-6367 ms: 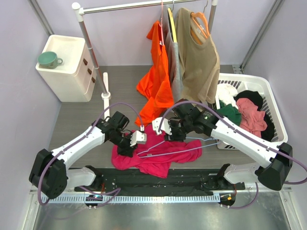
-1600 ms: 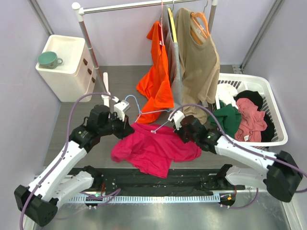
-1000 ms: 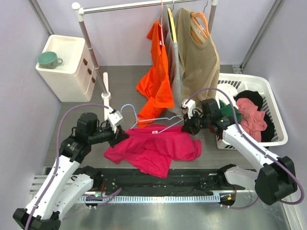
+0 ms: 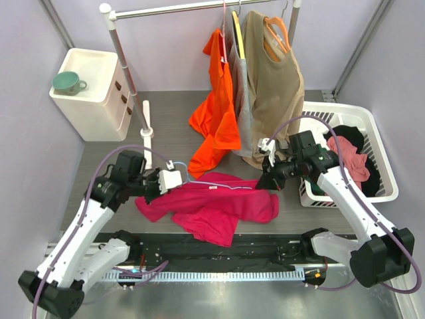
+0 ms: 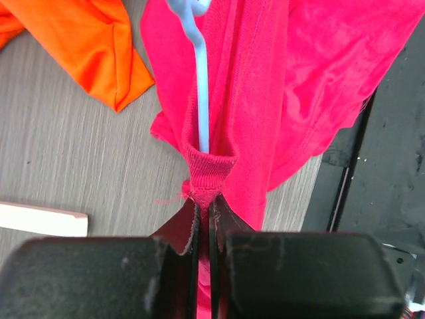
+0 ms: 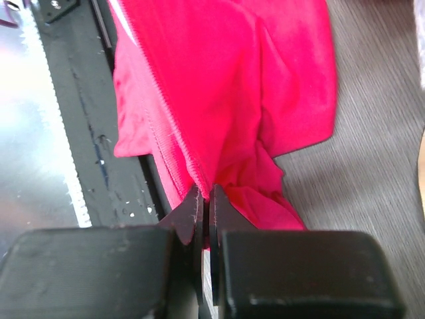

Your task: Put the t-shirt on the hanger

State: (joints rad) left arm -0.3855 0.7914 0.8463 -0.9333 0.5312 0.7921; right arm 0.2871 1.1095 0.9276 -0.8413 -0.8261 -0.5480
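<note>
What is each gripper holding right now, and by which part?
Both hold the t-shirt. The left gripper pinches its ribbed neck edge, where the hanger wire runs in; the right gripper pinches a ribbed edge at the shirt's opposite end.

White drawer unit (image 4: 93, 96) at 10 o'clock, green mug (image 4: 66, 82) on top. Clothes rail (image 4: 172, 8) across 12, its post on the left. Hanging off it: orange t-shirt (image 4: 216, 113), yellow hanger (image 4: 237, 30), tan top (image 4: 275, 86) on an orange hanger (image 4: 277, 30). White laundry basket (image 4: 378, 143) at 3, with a dusty-pink garment (image 4: 348, 163) and a black one (image 4: 346, 135) inside.
</note>
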